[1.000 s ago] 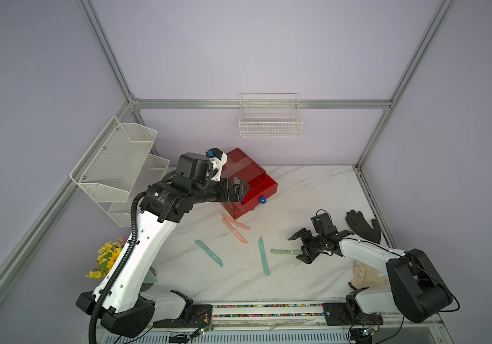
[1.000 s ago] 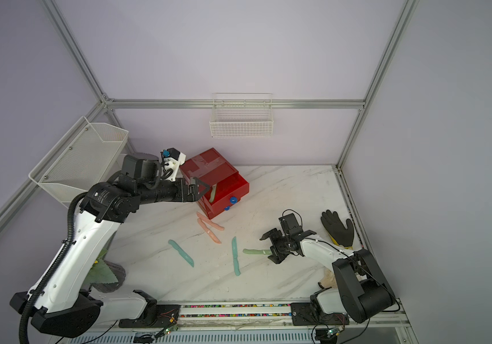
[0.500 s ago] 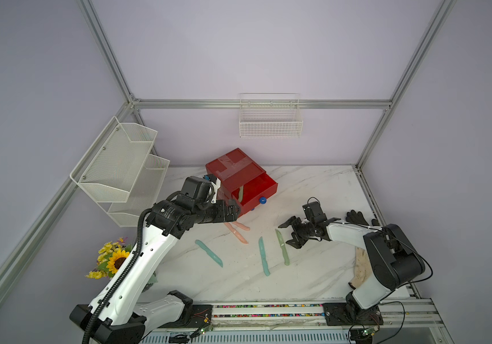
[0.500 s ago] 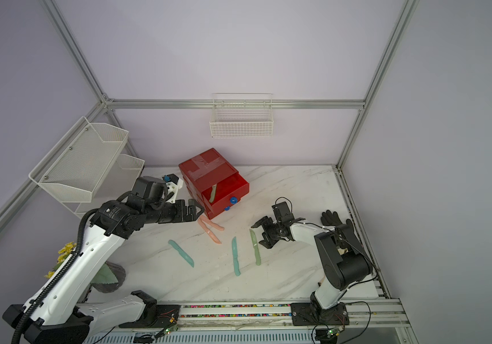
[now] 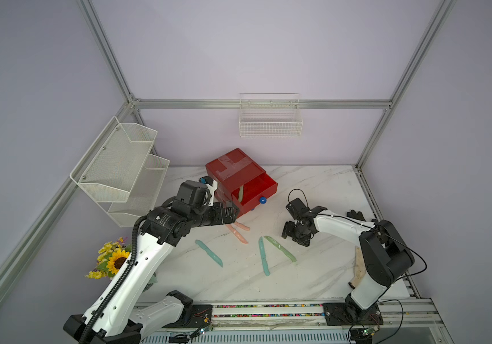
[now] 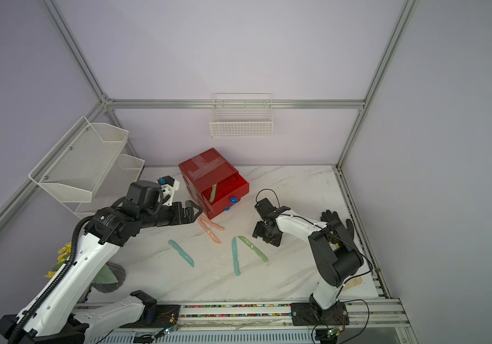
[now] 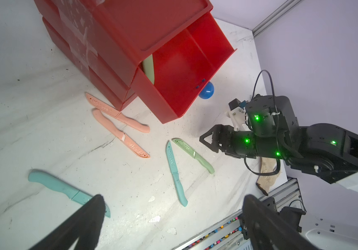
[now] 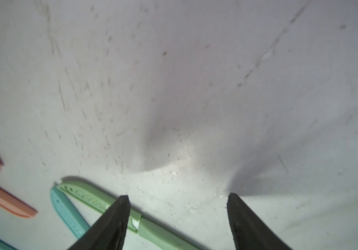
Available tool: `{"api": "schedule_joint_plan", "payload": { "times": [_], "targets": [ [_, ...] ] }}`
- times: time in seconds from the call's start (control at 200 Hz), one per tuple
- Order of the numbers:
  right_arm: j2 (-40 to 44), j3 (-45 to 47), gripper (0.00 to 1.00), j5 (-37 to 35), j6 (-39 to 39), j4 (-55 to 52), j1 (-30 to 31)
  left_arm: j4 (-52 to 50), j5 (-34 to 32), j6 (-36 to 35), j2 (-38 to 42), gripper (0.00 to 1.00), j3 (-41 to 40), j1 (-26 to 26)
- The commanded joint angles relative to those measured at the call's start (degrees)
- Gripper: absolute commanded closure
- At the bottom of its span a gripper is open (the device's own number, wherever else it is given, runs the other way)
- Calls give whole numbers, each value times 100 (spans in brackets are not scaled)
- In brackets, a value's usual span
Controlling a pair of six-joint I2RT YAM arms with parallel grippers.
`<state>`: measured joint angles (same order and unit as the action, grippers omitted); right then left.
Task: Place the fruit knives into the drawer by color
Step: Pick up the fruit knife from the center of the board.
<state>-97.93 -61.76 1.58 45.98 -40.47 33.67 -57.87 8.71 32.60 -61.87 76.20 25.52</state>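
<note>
The right end effector (image 8: 178, 195) is hovering low over the bench (image 5: 313, 184), jaws apart and empty. The pale green knife (image 5: 280, 248) is lying just beside one fingertip. It is likely the next pick, since its twin (image 7: 148, 69) is already resting in the pulled-out top drawer (image 7: 206, 49) of the red chest (image 5: 232, 169). The left end effector (image 5: 234, 212), spread wide and empty, is hanging near the two salmon-pink knives (image 7: 119, 134). Their blades are showing embossed lettering that seems to read "CERAMIC".
</note>
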Motion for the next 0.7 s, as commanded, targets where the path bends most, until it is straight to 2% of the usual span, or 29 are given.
{"api": "schedule_joint_plan", "payload": {
  "times": [0.0, 0.06, 0.17, 0.425, 0.61, 0.695],
  "targets": [
    [-381, -557, 24, -1064, -956, -815, 751, 140, 21, 190, 221, 0, -137, -29],
    [-644, -772, 23, -1498, -1028, -1096, 1073, 135, 51, 199, 258, 0, -200, -29],
    [-848, -842, 23, -1823, -1175, -1199, 1431, 135, 61, 229, 289, 0, -240, -25],
    [-983, -589, 25, -2130, -1282, -1241, 1486, 113, 78, 195, 324, 0, -253, -27],
    [-970, -420, 49, -1769, -1318, -987, 1489, 109, 47, 187, 359, 0, -342, -29],
    [-837, -228, 55, -1573, -1157, -856, 1485, 111, 34, 185, 368, 0, -376, -29]
  ]
}}
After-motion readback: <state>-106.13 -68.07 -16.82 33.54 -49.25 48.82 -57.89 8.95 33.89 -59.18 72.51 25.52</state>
